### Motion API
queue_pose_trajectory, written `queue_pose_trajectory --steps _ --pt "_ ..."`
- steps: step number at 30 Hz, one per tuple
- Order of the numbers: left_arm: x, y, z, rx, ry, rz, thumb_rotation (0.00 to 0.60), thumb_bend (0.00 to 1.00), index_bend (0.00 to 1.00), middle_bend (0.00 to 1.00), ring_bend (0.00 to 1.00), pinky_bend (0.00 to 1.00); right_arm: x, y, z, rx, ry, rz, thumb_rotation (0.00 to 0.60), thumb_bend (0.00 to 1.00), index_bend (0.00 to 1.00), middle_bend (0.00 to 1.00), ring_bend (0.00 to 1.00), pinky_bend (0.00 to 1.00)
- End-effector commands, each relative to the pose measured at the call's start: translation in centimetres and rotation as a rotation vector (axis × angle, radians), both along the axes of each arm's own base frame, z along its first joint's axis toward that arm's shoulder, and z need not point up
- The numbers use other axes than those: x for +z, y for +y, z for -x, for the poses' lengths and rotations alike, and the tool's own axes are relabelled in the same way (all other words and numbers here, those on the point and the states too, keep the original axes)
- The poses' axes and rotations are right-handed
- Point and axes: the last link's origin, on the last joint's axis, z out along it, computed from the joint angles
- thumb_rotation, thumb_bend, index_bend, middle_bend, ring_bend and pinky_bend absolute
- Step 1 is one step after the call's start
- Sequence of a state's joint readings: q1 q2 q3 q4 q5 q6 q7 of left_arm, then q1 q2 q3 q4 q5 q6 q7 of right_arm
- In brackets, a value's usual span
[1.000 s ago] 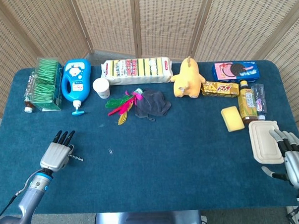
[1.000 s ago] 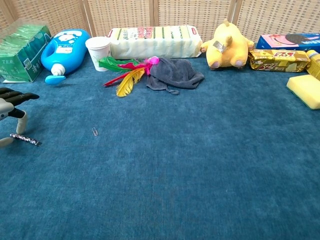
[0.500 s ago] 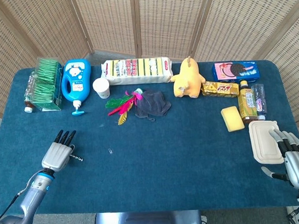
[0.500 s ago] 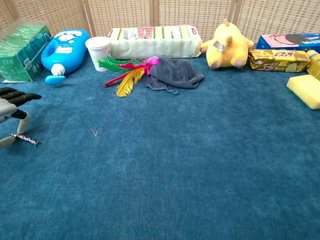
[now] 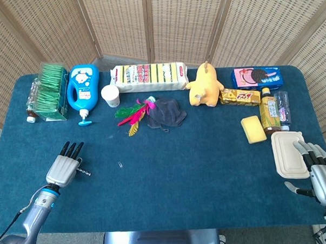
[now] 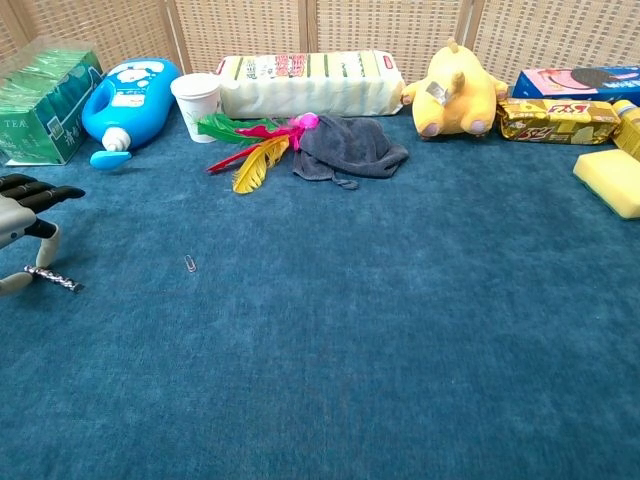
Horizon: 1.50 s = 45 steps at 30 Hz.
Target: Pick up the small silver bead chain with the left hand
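Observation:
The small silver bead chain (image 6: 52, 278) lies flat on the blue cloth at the far left, and in the head view the chain (image 5: 84, 171) pokes out to the right of my left hand (image 5: 62, 168). That hand (image 6: 25, 205) rests at the chain's left end with its fingers stretched forward and apart. The thumb hangs down beside the chain's left tip; it and the index finger pinch that tip. My right hand (image 5: 319, 172) is held open above the cloth at the table's right front corner, away from the chain.
A small paper clip (image 6: 190, 264) lies right of the chain. Along the back stand a green tea box (image 6: 45, 105), blue bottle (image 6: 125, 95), paper cup (image 6: 196, 103), feathers (image 6: 250, 145) and grey cloth (image 6: 348, 145). A white lidded box (image 5: 288, 154) sits by my right hand.
My left hand has stayed in place. The chain lies where it was, and the right hand has not moved.

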State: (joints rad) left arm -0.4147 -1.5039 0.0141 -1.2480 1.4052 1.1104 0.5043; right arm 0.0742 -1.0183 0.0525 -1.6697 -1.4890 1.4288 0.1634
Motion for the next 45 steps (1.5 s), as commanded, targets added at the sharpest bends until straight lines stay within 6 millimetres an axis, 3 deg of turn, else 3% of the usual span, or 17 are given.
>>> queue_pose_trajectory --steps 1,19,28,35,45 --pt "0.3 0.1 -0.2 -0.004 -0.007 -0.006 0.600 0.72 0.50 0.00 0.00 0.00 0.0 0.0 0.0 0.001 0.001 0.001 0.600 0.00 0.00 0.00 0.00 0.00" --pt "4.2 0.8 -2.7 -0.107 0.020 -0.072 0.600 0.72 0.50 0.00 0.00 0.00 0.2 0.0 -0.1 0.003 -0.005 0.006 0.600 0.00 0.00 0.00 0.00 0.00" --pt "6.5 1.9 -7.0 -0.218 0.072 -0.107 0.600 0.72 0.50 0.00 0.00 0.00 0.4 0.0 -0.1 0.004 -0.015 0.009 0.600 0.00 0.00 0.00 0.00 0.00" --pt "6.7 2.4 -10.1 -0.266 0.095 -0.105 0.600 0.72 0.50 0.00 0.00 0.00 0.6 0.0 -0.1 0.007 -0.020 0.014 0.600 0.00 0.00 0.00 0.00 0.00" --pt "5.3 2.0 -13.3 -0.317 0.120 -0.071 0.600 0.72 0.50 0.00 0.00 0.00 0.8 0.0 -0.1 0.008 -0.027 0.020 0.600 0.00 0.00 0.00 0.00 0.00"
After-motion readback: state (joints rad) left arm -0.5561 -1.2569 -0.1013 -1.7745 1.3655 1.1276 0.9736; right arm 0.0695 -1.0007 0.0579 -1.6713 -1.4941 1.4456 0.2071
